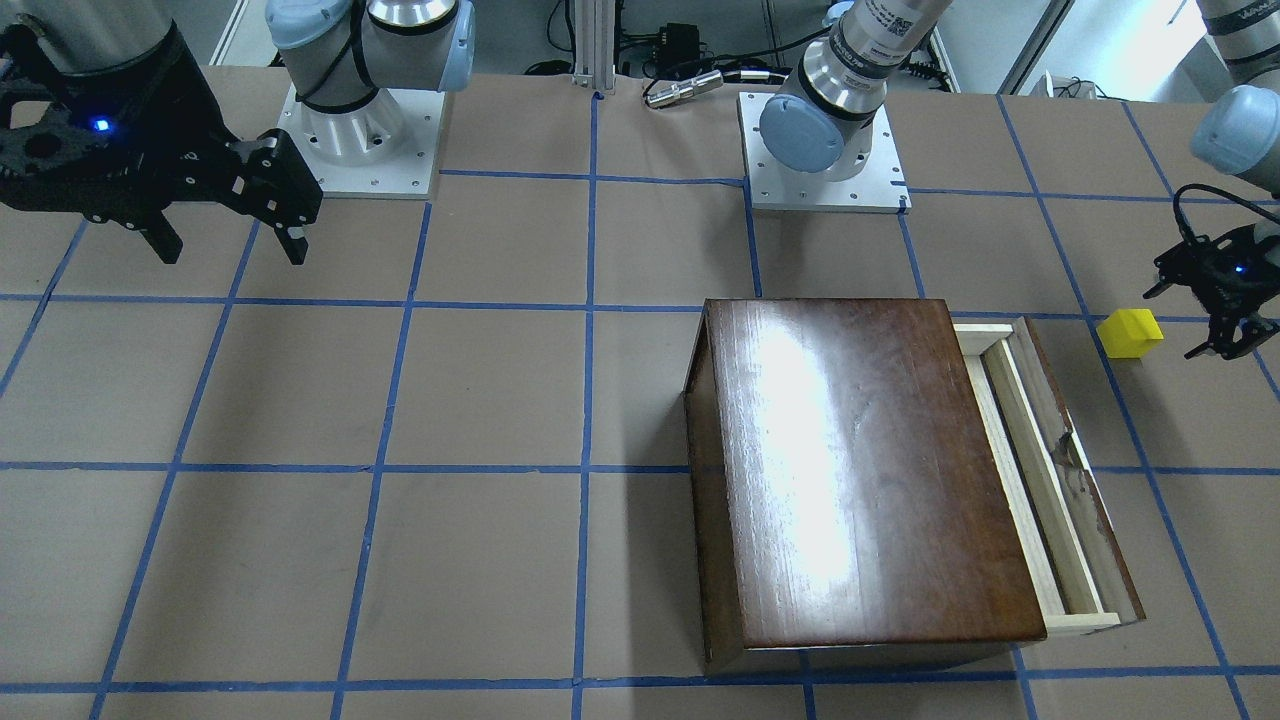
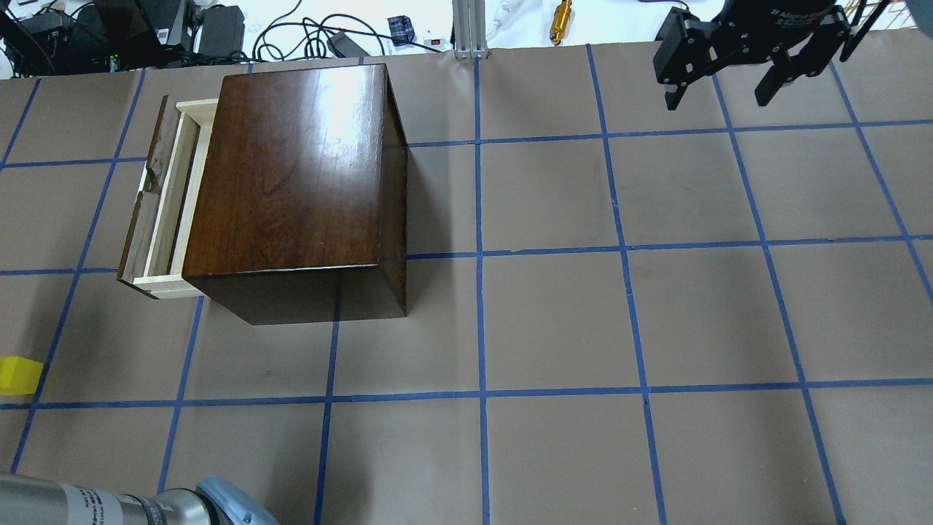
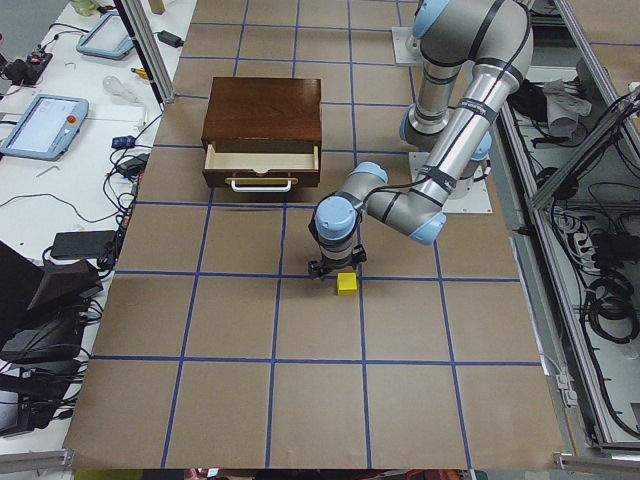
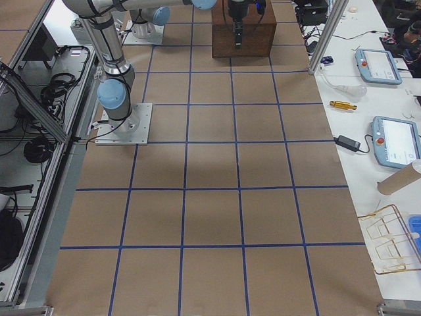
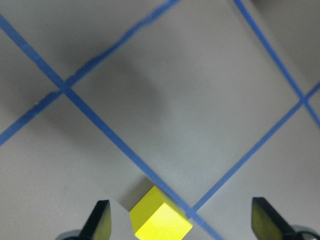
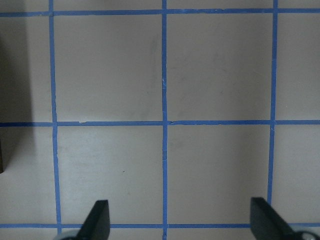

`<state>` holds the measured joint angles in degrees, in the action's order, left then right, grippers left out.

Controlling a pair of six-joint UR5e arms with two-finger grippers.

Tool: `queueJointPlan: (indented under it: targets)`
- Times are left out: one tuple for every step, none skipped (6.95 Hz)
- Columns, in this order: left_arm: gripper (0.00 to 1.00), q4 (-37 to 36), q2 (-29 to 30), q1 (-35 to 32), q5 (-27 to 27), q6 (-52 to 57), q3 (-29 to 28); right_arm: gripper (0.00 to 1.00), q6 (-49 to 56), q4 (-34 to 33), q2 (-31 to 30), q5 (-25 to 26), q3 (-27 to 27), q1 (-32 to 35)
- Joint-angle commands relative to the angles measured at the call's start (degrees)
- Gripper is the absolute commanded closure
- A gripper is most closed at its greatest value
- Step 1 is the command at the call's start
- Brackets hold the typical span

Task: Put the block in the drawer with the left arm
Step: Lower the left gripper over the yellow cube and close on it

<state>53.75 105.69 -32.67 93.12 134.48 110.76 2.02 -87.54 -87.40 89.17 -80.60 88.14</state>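
The yellow block (image 1: 1130, 332) lies on the brown table, apart from the cabinet; it also shows at the left edge of the overhead view (image 2: 18, 375) and in the left side view (image 3: 347, 283). My left gripper (image 1: 1225, 340) hovers close by it, open and empty. In the left wrist view the block (image 5: 161, 220) sits low between the fingers (image 5: 100, 222), nearer the left one. The drawer (image 1: 1040, 470) is pulled partly out of the dark-brown cabinet (image 1: 860, 470) and looks empty (image 2: 168, 211). My right gripper (image 2: 718, 98) is open and empty, far off.
The table is brown paper with a grid of blue tape lines. Two arm bases (image 1: 365, 140) stand on white plates at the robot's edge. Cables and tablets (image 3: 40, 125) lie beyond the table's far edge. The right wrist view shows only bare table.
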Motion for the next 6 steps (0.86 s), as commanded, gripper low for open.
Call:
queueJointPlan:
  targets:
    - [0.00,-4.1,0.0,3.3,-0.5,8.3,3.9,0.00,0.0,0.0,0.0,-0.1,0.0,0.0]
    - [0.00,-4.3,0.0,4.0,-1.7,11.6,5.0,0.00,0.0,0.0,0.0,0.0,0.0,0.0]
    - [0.00,-4.4,0.4,4.0,-1.7,12.5,5.0,0.00,0.0,0.0,-0.1,0.0,0.0,0.0]
    - [0.00,-5.2,1.3,4.0,-1.8,12.6,5.2,0.00,0.0,0.0,0.0,-0.1,0.0,0.0]
    - [0.00,-5.3,1.4,4.0,-1.9,12.6,5.2,0.00,0.0,0.0,-0.1,-0.1,0.0,0.0]
    - [0.00,-5.3,1.6,3.9,-3.0,12.5,5.2,0.00,0.0,0.0,-0.1,0.0,0.0,0.0]
